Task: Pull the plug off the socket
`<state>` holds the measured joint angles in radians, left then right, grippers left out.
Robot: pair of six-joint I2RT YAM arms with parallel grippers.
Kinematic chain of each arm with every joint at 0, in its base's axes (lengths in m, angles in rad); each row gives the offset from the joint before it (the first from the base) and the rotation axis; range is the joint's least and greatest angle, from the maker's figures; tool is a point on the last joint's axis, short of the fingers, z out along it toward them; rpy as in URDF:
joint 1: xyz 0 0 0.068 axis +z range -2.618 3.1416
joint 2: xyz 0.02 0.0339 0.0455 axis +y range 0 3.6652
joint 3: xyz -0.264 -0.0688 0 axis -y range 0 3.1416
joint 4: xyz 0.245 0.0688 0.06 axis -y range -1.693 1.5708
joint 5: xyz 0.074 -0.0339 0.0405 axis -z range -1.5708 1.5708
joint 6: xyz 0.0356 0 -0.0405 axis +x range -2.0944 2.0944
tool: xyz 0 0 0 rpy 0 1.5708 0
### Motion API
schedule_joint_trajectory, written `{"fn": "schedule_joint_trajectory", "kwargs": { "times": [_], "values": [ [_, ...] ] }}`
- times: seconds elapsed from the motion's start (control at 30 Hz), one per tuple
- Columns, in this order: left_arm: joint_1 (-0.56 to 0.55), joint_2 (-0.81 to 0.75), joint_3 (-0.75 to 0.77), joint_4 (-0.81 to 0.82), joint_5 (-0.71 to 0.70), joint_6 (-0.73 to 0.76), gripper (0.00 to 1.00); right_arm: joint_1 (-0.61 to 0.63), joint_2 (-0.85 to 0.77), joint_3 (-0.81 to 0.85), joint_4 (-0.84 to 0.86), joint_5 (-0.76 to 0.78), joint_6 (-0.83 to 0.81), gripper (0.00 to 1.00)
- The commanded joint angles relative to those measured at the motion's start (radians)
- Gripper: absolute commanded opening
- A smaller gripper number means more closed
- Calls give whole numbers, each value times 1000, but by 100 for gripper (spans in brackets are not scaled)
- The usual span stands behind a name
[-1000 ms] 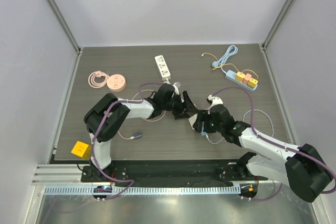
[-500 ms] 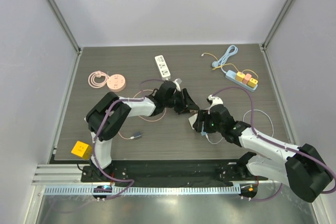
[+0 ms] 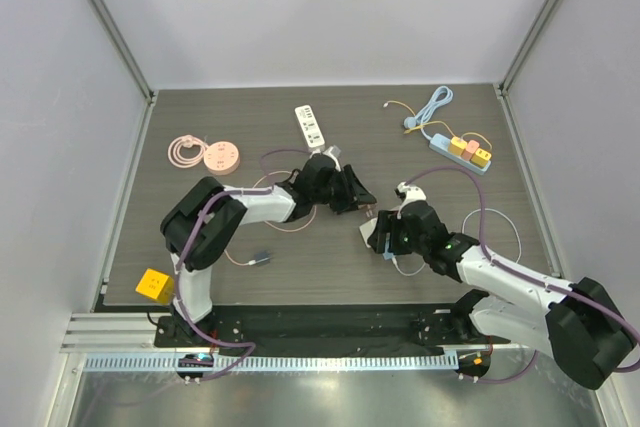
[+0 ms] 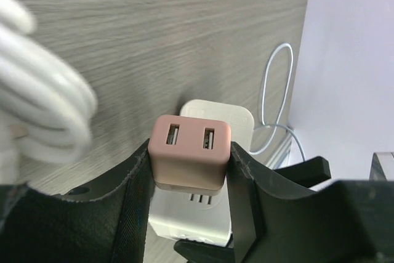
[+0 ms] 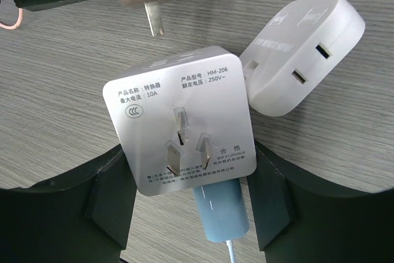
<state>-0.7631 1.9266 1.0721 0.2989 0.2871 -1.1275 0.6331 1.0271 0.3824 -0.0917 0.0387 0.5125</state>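
The left claw is clamping the pink plug, a rounded block showing two USB ports. Its metal pin is hanging free, at eleven o'clock from the white socket, not touching it. The right claw is gripping this square socket; a blue plug is sitting at its six o'clock.

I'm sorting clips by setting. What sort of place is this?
Probably a robot lab test cell: plain pale walls enclose a wood-grain table, a left arm and right arm are bolted at its near edge, and a white power strip lies out as a prop.
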Motion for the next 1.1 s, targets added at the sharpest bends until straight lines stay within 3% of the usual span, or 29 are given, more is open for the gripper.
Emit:
{"fn": "schedule_joint_trajectory", "kwargs": {
  "times": [0.0,0.23,0.37,0.53,0.63,0.8,0.9,1.07],
  "values": [
    [11,-74,-34,101,-118,-28,0,5,-18,-4,3,15,20,1],
    [41,-83,67,-10,-106,12,0,5,-32,-5,-9,35,27,1],
    [125,-179,65,-142,-112,55,0,5,-56,-16,-13,49,38,1],
    [275,-250,126,-387,5,185,0,5,-56,-16,-13,49,37,1],
    [309,-317,117,-481,18,247,0,5,-44,-11,-14,44,34,1],
    [304,-467,-32,-541,67,264,0,5,-42,-11,-11,43,34,1],
    [237,-532,-150,-563,84,261,0,5,-41,-11,-8,40,34,1],
    [73,-629,-309,-651,-80,255,1,5,-30,-7,-6,36,31,1]
  ]
}}
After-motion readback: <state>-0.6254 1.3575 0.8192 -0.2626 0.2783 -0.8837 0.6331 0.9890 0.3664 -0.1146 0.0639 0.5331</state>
